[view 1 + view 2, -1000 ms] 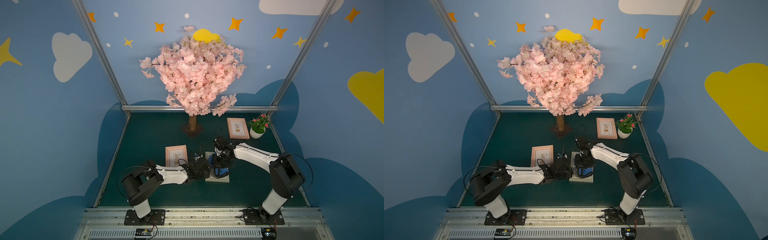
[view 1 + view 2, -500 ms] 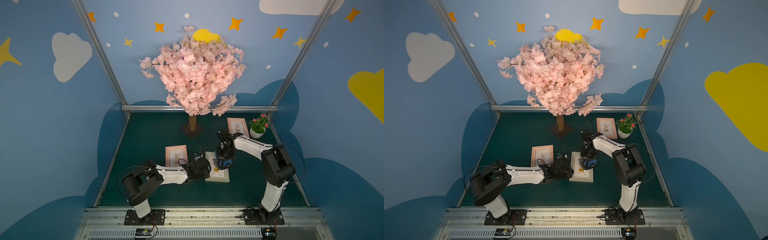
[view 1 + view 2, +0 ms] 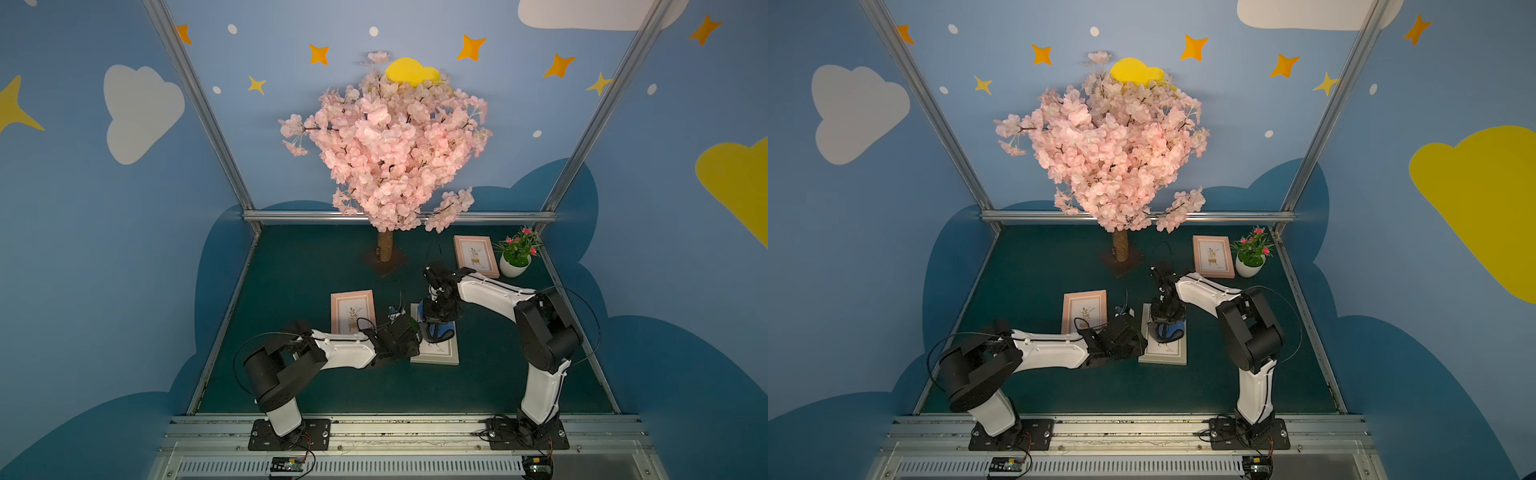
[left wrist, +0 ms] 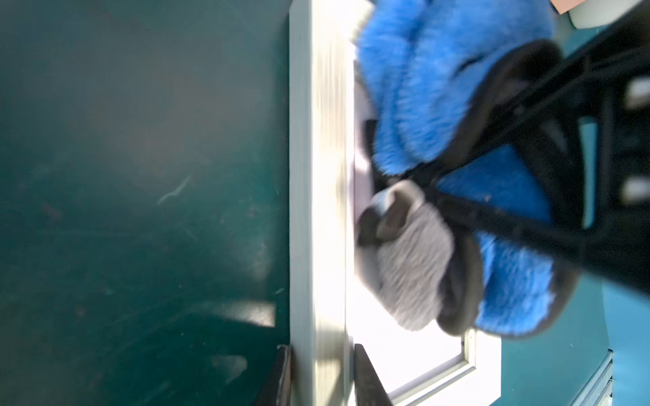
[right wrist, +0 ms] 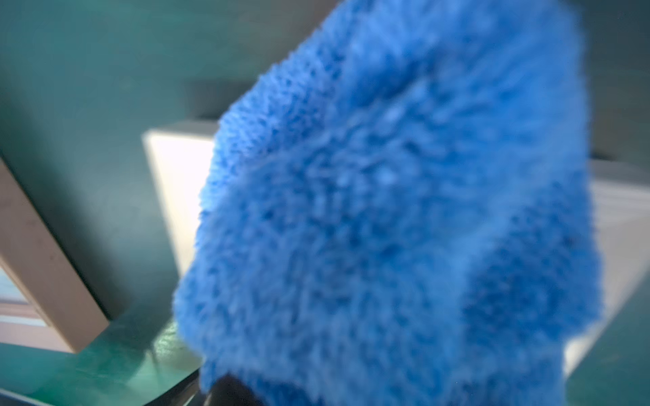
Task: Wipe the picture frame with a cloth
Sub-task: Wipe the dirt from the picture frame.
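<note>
**Left claw** (image 3: 415, 343): nearest item, reaching in low over the green desk (image 3: 311, 266). Both top views hide its tips. The left wrist view shows the fingers (image 4: 367, 383) closed either side of one long rail of the white picture frame (image 4: 316, 175), pinching it. The frame lies flat on the desk.

**Cloth** (image 3: 437, 331): bunched on the frame's farther half and gripped from above by the right claw (image 3: 436, 322), which is clamped tight into the bundle. The left wrist view alone shows the grey reverse (image 4: 411, 267) folded outward. The right wrist view is filled with blurred blue pile (image 5: 387, 228), and a black jaw tip shows at the bottom edge there.

**Pink frame** (image 3: 353, 309): flat on the desk beside the white one, with a gap between them.

**Far right corner:** a second pink frame (image 3: 476, 255); I cannot tell whether it lies flat or is propped. Just beside it, a white pot (image 3: 514, 268) holds a green plant with pink flowers.

**Back centre:** a blossom tree (image 3: 386, 149) on a dark base.
</note>
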Robot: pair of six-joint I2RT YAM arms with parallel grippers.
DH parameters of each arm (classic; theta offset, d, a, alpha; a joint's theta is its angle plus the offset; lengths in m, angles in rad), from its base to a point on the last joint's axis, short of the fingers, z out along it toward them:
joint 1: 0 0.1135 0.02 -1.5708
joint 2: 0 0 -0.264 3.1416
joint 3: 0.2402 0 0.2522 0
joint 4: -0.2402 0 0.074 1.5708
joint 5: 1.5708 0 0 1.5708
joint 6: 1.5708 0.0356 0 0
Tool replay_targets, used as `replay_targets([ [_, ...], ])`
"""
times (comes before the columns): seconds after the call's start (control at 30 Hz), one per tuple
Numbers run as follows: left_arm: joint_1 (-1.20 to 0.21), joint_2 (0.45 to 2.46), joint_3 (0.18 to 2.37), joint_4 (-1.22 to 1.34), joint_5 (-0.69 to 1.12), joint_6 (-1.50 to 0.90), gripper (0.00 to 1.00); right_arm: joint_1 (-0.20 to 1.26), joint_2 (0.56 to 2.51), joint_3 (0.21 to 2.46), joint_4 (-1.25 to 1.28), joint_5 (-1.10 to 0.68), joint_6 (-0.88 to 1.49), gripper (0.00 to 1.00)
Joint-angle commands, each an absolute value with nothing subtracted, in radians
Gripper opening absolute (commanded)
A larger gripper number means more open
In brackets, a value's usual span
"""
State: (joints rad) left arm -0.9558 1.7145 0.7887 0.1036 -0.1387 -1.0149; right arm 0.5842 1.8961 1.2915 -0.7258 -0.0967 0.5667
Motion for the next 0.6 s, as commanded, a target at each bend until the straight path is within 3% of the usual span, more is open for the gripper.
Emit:
replay_targets([
  [0.0,-0.948,1.745,0.736,-0.066,-0.164,-1.008,0.28,0.515,1.828,1.235,-0.776,-0.021,0.533,0.00],
  [0.3,-0.950,1.732,0.760,-0.089,-0.145,-0.996,0.30,0.564,1.549,1.102,-0.807,-0.090,0.546,0.00],
  [0.57,-0.948,1.688,0.781,-0.106,-0.141,-0.980,0.35,0.659,1.463,0.934,-0.767,-0.163,0.621,0.00],
])
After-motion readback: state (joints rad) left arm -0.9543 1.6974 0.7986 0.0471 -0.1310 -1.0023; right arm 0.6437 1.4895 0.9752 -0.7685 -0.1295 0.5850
